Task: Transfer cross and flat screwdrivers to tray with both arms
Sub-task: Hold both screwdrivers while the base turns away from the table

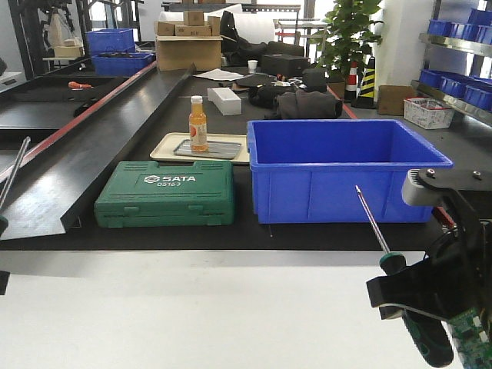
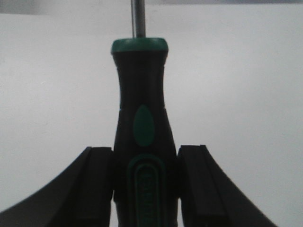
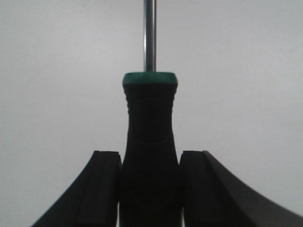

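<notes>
In the left wrist view, my left gripper (image 2: 146, 152) is shut on the black-and-green handle of one screwdriver (image 2: 142, 94), with the steel shaft running straight up out of frame. My right gripper (image 3: 150, 154) is likewise shut on the second screwdriver (image 3: 149, 113). In the front view the right gripper (image 1: 401, 289) hangs at the lower right above the white table, and its screwdriver (image 1: 372, 219) points up and left. The left screwdriver's shaft (image 1: 14, 171) shows at the far left edge. The grey metal tray (image 1: 221, 149) lies at the back. The tips' types cannot be told.
An orange bottle (image 1: 198, 123) stands on the metal tray, which rests in a cream tray (image 1: 163, 147). A green SATA case (image 1: 165, 204) lies in front of it. A deep blue bin (image 1: 346, 169) stands to its right. The white table (image 1: 192, 307) fills the foreground.
</notes>
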Robot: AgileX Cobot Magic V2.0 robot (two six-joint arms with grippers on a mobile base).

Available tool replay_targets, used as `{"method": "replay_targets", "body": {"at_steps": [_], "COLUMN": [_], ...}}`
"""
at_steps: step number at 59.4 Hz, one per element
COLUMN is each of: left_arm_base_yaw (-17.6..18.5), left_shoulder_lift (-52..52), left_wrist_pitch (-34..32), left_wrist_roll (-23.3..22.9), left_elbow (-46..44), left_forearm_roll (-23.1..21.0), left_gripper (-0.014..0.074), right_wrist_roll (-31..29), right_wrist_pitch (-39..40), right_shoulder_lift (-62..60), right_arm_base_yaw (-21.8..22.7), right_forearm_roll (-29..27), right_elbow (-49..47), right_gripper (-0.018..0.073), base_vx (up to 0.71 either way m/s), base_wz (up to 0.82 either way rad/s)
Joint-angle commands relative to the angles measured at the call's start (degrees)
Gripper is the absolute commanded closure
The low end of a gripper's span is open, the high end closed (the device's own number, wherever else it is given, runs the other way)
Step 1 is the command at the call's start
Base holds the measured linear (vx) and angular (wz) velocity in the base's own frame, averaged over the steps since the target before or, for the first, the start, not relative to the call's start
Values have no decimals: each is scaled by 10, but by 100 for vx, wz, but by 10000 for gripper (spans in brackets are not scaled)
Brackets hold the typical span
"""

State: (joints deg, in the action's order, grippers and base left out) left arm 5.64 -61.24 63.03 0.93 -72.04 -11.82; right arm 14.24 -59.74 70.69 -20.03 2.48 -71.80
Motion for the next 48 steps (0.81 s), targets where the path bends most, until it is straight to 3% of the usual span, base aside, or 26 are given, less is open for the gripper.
{"method": "replay_targets", "body": {"at_steps": [1,24,48], "left_arm_base_yaw": [4,4,4], "left_shoulder_lift": [10,10,10], "left_wrist_pitch": [-40,-40,-38], "left_wrist_roll": [-5,-5,-5], "left_elbow": [-20,-20,-20], "left_forearm_roll": [-14,-14,-14], "left_gripper": [597,597,597], "right_wrist_roll": [-6,-6,-6], "right_wrist_pitch": [37,37,36], "right_shoulder_lift": [-17,-17,-17], "right_arm_base_yaw": [3,3,3], "right_forearm_roll": [1,1,2], "right_elbow": [-22,-22,-22], "right_gripper": [568,568,568], "base_vx": [-4,-13,-22], "base_wz": [2,-11,-47]}}
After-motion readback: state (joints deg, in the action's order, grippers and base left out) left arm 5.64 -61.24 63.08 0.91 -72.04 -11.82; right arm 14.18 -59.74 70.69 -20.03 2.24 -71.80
